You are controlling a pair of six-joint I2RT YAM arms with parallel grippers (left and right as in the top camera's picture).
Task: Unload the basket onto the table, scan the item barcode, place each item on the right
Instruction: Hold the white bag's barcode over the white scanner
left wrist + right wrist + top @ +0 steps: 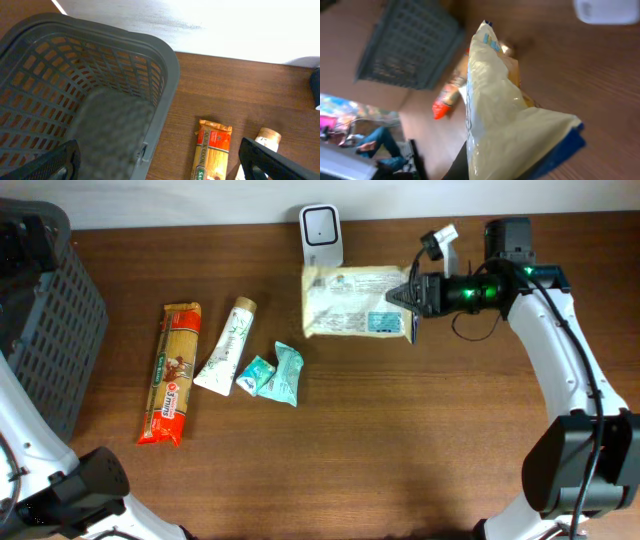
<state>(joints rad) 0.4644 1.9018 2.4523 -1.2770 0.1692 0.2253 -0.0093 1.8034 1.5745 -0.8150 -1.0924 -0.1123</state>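
The bag is pale yellow w/ a blue patch at one end. It sits just in front of the scanner and a bit to its right, w/ one corner near the scanner's foot. The R gripper is pinched tight on the bag's end that's farthest from the scanner. The bag's long side runs across in front of the scanner, printed face up to the top cam. In the R wrist view the bag fills the middle, crinkled and shiny, and the scanner is a white blur in the top corner. Can't tell if the bag's loose end touches the table.

Other stuff, all left of the scanner and nearer the front:
- 2 small teal packets, side by side, closest to the scanner.
- A white tube w/ a tan cap, just past the packets.
- A long orange spaghetti pack, next one out, apart from the tube.
- A dark grey basket, farthest from the scanner, at the table's edge.

The L gripper is far from the scanner, up over the basket rim. Its fingers are spread wide apart and hold nothing. The spaghetti pack shows below it.
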